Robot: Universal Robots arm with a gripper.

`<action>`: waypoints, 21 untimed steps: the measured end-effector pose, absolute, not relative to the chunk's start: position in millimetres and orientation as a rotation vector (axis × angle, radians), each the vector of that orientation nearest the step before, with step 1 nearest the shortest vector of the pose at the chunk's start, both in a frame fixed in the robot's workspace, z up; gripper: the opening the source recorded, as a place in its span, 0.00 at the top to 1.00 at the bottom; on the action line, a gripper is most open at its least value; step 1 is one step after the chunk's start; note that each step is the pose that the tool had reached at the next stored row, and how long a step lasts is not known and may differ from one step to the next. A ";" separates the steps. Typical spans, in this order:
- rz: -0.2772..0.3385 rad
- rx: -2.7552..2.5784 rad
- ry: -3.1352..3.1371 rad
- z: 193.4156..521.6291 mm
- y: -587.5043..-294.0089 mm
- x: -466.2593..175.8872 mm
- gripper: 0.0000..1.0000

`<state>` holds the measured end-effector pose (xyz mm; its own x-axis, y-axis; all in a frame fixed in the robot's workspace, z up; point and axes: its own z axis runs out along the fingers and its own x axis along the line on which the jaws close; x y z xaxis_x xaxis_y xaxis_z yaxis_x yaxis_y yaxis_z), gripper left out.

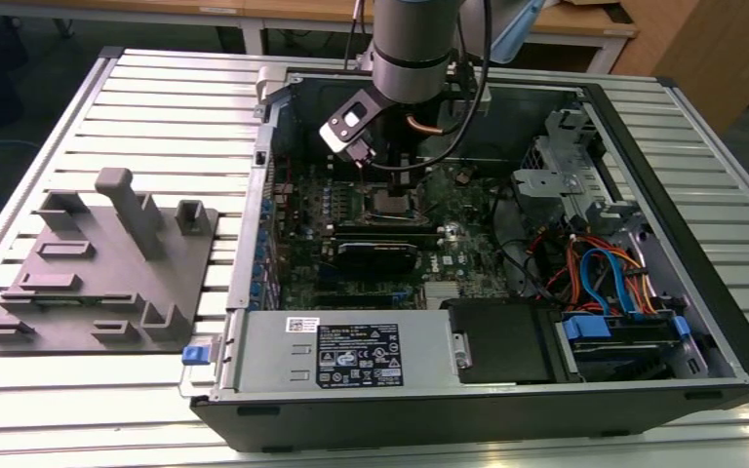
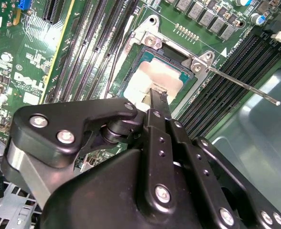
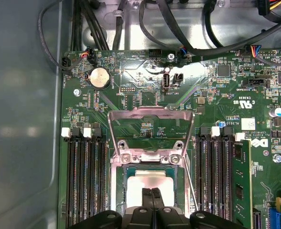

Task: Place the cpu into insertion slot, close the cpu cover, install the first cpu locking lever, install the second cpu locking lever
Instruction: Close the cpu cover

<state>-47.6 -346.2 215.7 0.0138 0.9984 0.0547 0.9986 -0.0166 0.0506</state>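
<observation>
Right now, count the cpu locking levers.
2. One locking lever juts out from the insertion slot; the second locking lever lies along the memory slots on the opposite side.

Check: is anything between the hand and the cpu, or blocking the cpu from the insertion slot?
Nothing visible. The hand is right over the cpu, which lies within the insertion slot; the cpu cover is swung back, clear.
</observation>
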 end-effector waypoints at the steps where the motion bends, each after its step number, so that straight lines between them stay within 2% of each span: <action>1: -0.117 -2.235 -2.201 215.7 -346.2 -47.6 0.89; 21: -0.100 -2.228 -2.194 224.3 -346.2 -46.6 0.89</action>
